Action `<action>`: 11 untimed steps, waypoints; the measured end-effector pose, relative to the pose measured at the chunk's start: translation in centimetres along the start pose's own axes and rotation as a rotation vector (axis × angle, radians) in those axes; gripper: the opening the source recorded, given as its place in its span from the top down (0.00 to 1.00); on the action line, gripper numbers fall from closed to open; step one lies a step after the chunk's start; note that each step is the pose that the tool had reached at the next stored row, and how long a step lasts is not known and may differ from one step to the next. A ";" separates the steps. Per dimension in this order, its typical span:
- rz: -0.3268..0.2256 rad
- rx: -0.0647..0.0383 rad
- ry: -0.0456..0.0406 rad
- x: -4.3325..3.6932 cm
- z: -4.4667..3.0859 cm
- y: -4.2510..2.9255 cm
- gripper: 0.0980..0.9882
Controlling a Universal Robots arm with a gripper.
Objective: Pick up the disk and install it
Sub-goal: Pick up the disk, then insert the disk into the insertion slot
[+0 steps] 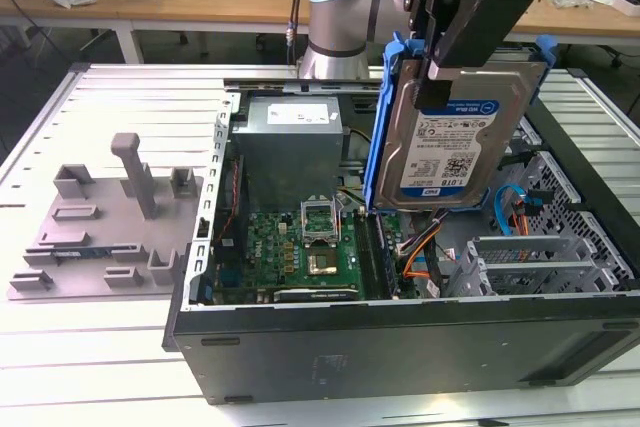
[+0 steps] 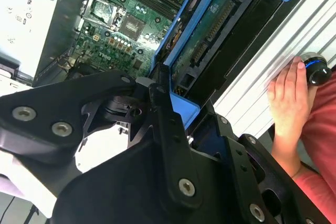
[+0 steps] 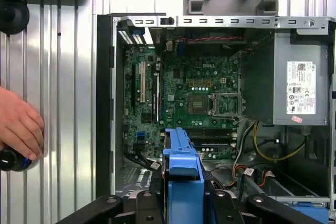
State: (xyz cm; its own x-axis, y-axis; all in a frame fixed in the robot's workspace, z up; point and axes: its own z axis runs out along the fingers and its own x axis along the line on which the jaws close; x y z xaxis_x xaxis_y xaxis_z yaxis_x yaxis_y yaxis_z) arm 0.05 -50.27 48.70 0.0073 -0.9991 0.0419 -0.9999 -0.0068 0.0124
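Note:
My gripper point(image 1: 441, 65) is shut on the disk point(image 1: 455, 142), a silver hard drive with a white-and-blue label in a bright blue carrier frame. In the exterior view the disk hangs nearly upright, slightly tilted, above the open computer case point(image 1: 400, 332), over its right half. The black fingers point(image 1: 462, 19) clamp its upper edge. Its blue frame point(image 2: 185, 35) appears edge-on past the black gripper links in the second wrist view. The first wrist view has the frame's blue end point(image 3: 183, 174) over the motherboard point(image 3: 191, 95).
Inside the case lie the green motherboard point(image 1: 300, 247), a grey power supply point(image 1: 290, 142) and a metal drive cage point(image 1: 545, 257) with orange and blue cables. A grey fixture plate point(image 1: 110, 222) sits at the exterior view's left. A person's hand point(image 3: 20, 124) rests on the slatted table beside the case.

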 end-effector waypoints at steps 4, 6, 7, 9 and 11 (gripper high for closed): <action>0.000 0.000 0.0000 0.00 0.00 -0.05 0.70; 0.000 0.000 -0.0001 0.00 0.00 -0.06 0.70; 0.000 0.000 0.0000 0.00 0.00 -0.06 0.70; 0.000 0.000 0.0000 0.00 0.00 -0.07 0.70; 0.000 0.000 -0.0001 0.01 0.00 -0.07 0.70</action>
State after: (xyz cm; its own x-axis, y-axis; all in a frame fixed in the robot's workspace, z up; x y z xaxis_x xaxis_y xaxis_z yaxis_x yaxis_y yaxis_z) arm 0.12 -50.27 48.70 0.0073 -0.9991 0.0418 -0.9999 -0.0068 0.0124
